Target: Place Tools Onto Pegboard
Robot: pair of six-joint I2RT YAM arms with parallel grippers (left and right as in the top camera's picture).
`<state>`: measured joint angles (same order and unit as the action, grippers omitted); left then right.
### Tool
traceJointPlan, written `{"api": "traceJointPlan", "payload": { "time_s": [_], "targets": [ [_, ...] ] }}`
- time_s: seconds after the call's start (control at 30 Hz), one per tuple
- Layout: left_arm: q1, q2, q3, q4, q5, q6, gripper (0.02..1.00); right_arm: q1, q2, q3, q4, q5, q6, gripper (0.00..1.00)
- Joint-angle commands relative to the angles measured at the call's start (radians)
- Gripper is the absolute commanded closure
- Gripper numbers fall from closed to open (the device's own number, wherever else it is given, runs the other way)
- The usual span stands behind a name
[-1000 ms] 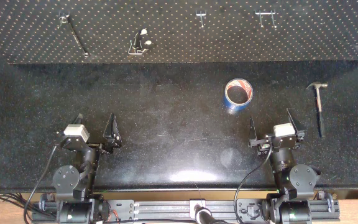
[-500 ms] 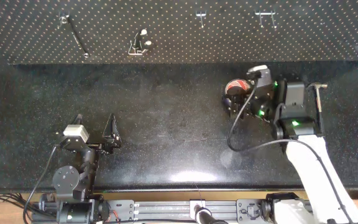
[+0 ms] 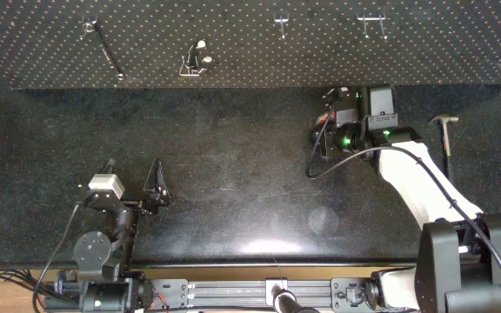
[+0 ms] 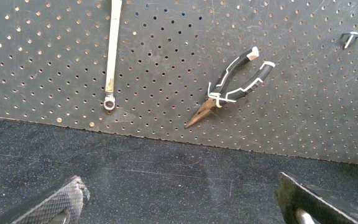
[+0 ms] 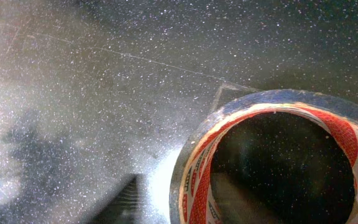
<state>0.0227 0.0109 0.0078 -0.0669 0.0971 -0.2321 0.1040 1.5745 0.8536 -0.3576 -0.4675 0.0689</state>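
Right end effector (image 3: 334, 137) has swung from 5 o'clock out to 2 o'clock, low over the tape (image 5: 197, 162) lying on the bench (image 3: 233, 156); apart or together, I cannot tell. Left end effector (image 3: 133, 172) rests at 8 o'clock, spread apart. Hammer (image 3: 446, 148) lies at 3 o'clock of the tape.

right gripper (image 3: 327, 137) | swung from rest near base out across table | now down over tape roll (image 5: 194, 174)
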Motion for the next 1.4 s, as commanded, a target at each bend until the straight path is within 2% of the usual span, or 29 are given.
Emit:
{"api": "traceJointPlan", "payload": {
  "time_s": [0.03,0.37,0.43,0.53,0.6,0.67,0.73,0.83,0.9,0.93,1.0,1.07,1.4],
  "targets": [
    [-0.003,-0.008,-0.002,-0.008,-0.01,0.005,0.025,0.009,0.023,0.014,-0.001,0.104,-0.003,0.925],
    [-0.003,-0.008,-0.002,-0.008,-0.01,0.005,0.023,0.035,0.024,0.014,0.007,0.12,-0.002,0.923],
    [-0.003,-0.008,-0.002,-0.008,-0.01,0.005,0.025,0.037,-0.126,0.013,-0.008,0.12,0.002,0.925],
    [-0.003,-0.008,-0.002,-0.008,-0.01,0.005,0.025,0.051,-0.346,-0.077,-0.008,0.12,0.074,0.925],
    [-0.003,-0.008,-0.002,-0.008,-0.01,0.005,0.025,0.095,-0.478,-0.122,-0.001,0.121,0.108,0.925],
    [-0.003,-0.008,-0.002,-0.008,-0.01,0.005,0.025,0.144,-0.582,-0.122,0.084,0.125,0.115,0.928],
    [-0.003,-0.008,-0.002,-0.008,-0.01,0.005,0.025,0.243,-0.65,-0.122,0.232,0.273,0.115,0.925],
    [-0.003,-0.008,-0.002,-0.008,-0.01,0.005,0.025,0.345,-0.654,-0.122,0.39,0.343,0.138,0.925],
    [-0.003,-0.008,-0.002,-0.008,-0.01,0.005,0.025,0.391,-0.648,-0.122,0.446,0.506,0.171,0.925],
    [-0.003,-0.008,-0.002,-0.008,-0.01,0.005,0.025,0.407,-0.628,-0.122,0.498,0.548,0.171,0.925],
    [-0.003,-0.008,-0.002,-0.008,-0.01,0.005,0.025,0.441,-0.491,-0.121,0.723,0.554,0.175,0.928],
    [-0.003,-0.008,-0.002,-0.008,-0.01,0.005,0.025,0.465,-0.409,-0.098,0.81,0.554,0.175,0.925],
    [-0.003,-0.008,-0.002,-0.008,-0.01,0.005,0.025,0.433,-0.121,0.066,0.892,0.584,0.174,0.928]
  ]
}}
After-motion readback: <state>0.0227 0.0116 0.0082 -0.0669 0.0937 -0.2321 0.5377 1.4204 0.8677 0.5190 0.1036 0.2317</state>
